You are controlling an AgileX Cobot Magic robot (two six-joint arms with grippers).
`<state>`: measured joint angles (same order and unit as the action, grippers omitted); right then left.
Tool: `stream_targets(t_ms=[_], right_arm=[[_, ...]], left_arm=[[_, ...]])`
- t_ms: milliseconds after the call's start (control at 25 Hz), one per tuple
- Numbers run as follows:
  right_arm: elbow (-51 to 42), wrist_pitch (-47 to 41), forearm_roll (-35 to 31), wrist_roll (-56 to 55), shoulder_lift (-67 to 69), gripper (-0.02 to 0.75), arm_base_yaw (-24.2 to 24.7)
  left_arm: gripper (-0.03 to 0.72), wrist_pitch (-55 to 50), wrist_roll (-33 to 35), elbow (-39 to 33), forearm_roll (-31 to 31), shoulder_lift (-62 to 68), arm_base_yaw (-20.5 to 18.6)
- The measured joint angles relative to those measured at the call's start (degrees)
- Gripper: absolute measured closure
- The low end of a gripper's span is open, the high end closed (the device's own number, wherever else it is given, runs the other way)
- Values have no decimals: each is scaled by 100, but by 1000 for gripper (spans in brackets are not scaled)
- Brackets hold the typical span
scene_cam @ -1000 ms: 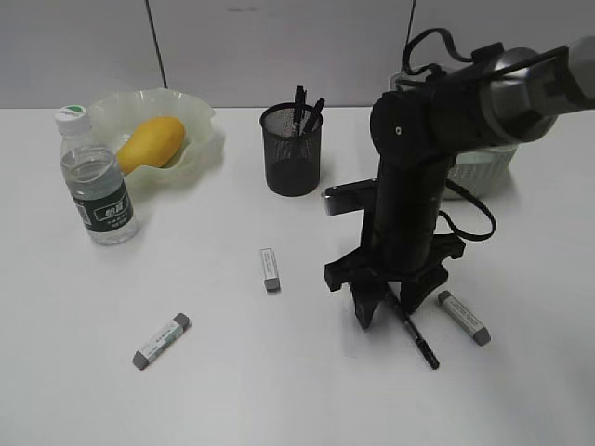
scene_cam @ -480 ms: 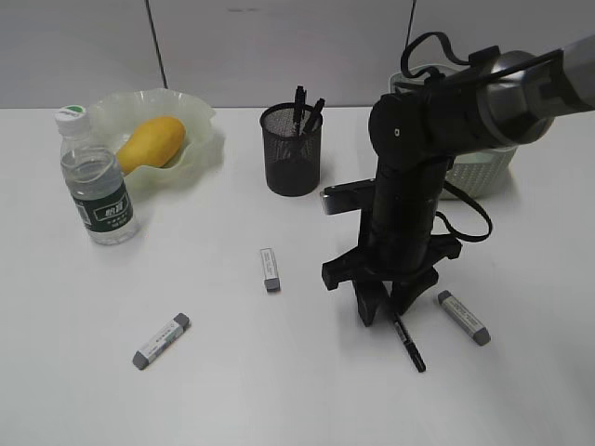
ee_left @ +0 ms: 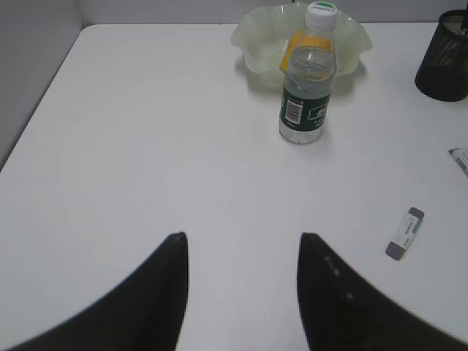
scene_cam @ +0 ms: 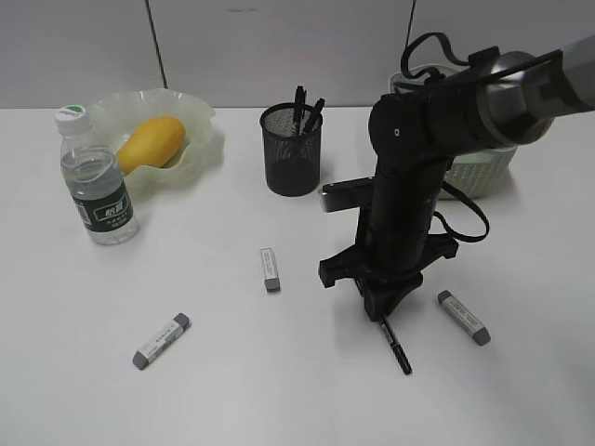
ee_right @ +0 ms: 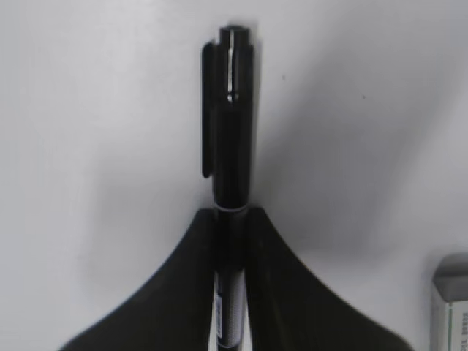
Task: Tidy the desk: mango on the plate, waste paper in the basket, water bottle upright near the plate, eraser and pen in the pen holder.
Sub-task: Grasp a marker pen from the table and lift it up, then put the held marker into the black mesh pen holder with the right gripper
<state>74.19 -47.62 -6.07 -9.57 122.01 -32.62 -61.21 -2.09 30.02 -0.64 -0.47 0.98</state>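
My right gripper [scene_cam: 381, 311] points down at the desk [scene_cam: 279, 400] and is shut on a black pen [ee_right: 232, 110], whose free end [scene_cam: 398, 351] lies on the surface. Three grey-tipped erasers [scene_cam: 162, 340] [scene_cam: 270, 268] [scene_cam: 463, 317] lie loose. The mango [scene_cam: 152, 141] rests in the plate [scene_cam: 200, 125], and the water bottle [scene_cam: 97, 181] stands upright beside it. The pen holder [scene_cam: 291, 149] has pens in it. The basket [scene_cam: 483, 172] is partly hidden behind the right arm. No waste paper is in view. My left gripper [ee_left: 241, 238] hangs open over bare desk.
The right arm's cables loop in front of the basket. In the left wrist view the bottle [ee_left: 307, 80] stands in front of the plate [ee_left: 256, 36], and an eraser [ee_left: 404, 233] lies to the right. A grey wall runs behind the desk.
The right gripper's fingers have closed from wide apart onto the pen. The pen has shifted slightly left and turned more upright in the picture. The left gripper has not moved.
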Motion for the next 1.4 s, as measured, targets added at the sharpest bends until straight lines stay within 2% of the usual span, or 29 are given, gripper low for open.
stream_targets(t_ms=[240, 360, 720, 840, 1200, 1400], right_arm=[[-43, 56, -284, 0, -112, 637, 0], [-283, 525, -544, 0, -434, 637, -78], [-1833, 2916, -649, 140, -1759, 637, -973], [-2210, 3685, -649, 203, -2181, 637, -1102], [-2654, 6490, -274, 491, -2985, 637, -1120], [-2654, 7215, -375, 670, -2950, 637, -920]], left_arm=[[316, 0, 0, 0, 0, 0, 0], [316, 0, 0, 0, 0, 0, 0], [316, 0, 0, 0, 64, 0, 0], [316, 0, 0, 0, 0, 0, 0], [316, 0, 0, 0, 64, 0, 0], [316, 0, 0, 0, 64, 0, 0]])
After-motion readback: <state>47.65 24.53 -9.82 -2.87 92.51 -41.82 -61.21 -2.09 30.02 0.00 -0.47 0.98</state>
